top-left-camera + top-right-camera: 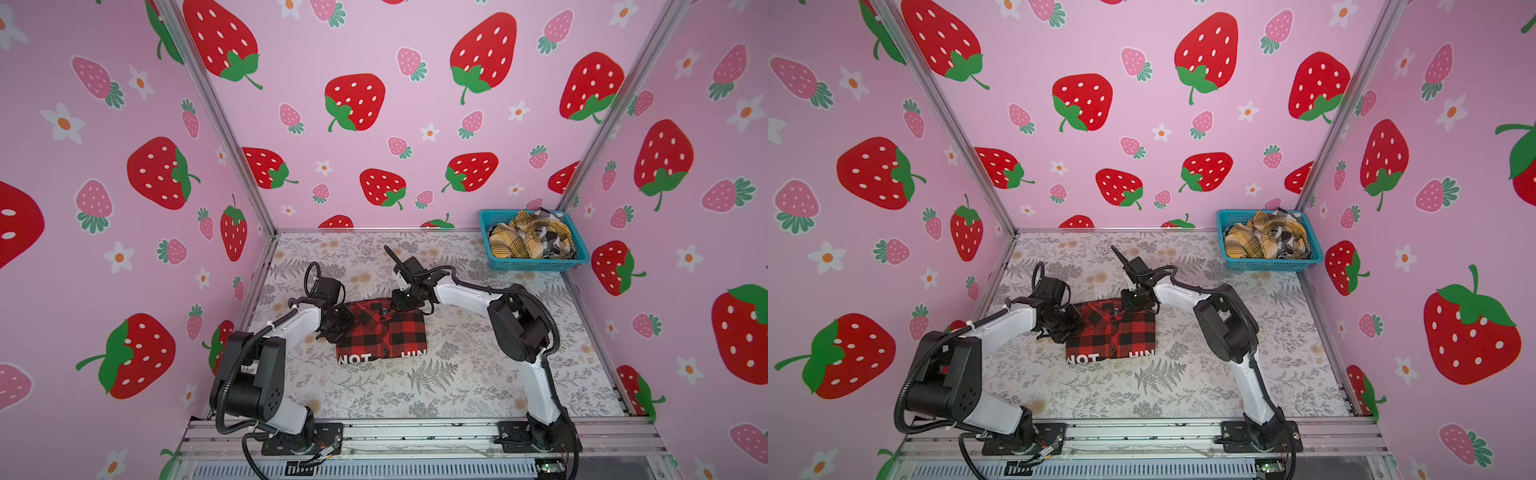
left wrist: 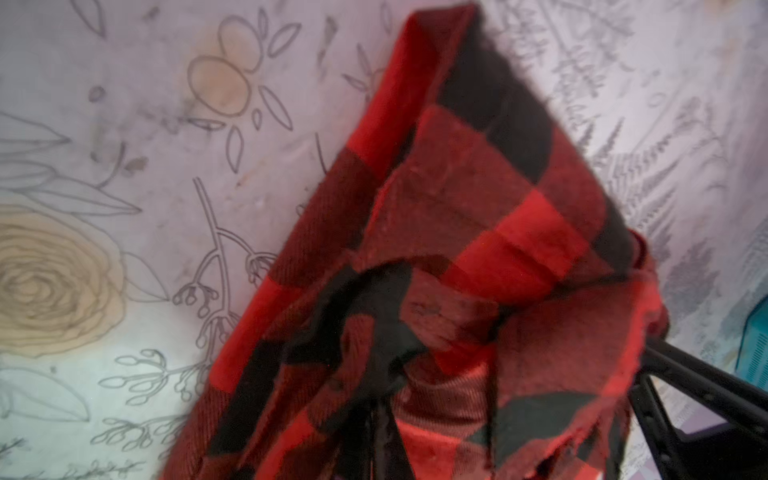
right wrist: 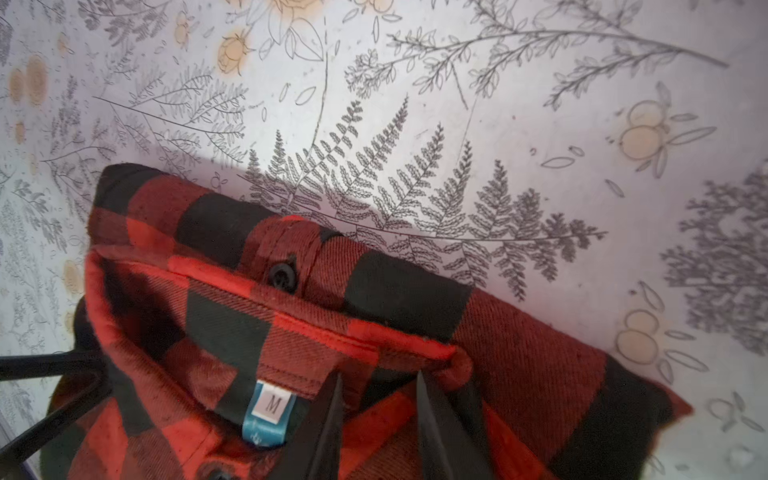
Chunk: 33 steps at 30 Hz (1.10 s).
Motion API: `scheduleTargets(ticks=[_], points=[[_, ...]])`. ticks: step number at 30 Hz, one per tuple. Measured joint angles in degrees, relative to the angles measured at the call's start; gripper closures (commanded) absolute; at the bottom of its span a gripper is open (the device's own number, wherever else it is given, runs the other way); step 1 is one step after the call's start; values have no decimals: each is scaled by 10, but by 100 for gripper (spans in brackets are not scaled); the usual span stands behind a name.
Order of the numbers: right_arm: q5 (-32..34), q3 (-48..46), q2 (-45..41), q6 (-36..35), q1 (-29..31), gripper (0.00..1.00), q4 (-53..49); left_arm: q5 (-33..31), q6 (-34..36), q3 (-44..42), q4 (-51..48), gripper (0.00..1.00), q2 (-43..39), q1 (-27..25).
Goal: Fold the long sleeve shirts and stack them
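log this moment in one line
red-and-black shirt: folded | left gripper: shut on its edge | right gripper: open at collar | basket: other plaid shirts inside

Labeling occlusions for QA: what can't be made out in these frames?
- red-and-black shirt lettering: both top views show only NOT and HIN; the fold hides the rest.
- left gripper fingertips: left wrist view, buried in bunched, blurred cloth; grip unconfirmed.
- black-white plaid shirt: both top views, mostly covered by the yellow plaid shirt and behind the teal basket wall.
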Motion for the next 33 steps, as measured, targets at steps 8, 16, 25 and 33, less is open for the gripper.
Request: scheduleTargets(ticks=[8, 16, 25, 33], points=[[7, 5, -12, -4, -2, 49, -14, 8, 17, 16, 3, 54, 17, 24], [17, 14, -29, -14, -30, 43, -30, -23, 44, 70, -42, 28, -14, 43], [29, 7, -17, -15, -37, 44, -30, -12, 50, 102, -34, 39, 95, 57], [49, -40, -22, -4, -38, 48, -14, 16, 49, 112, -4, 46, 118, 18]])
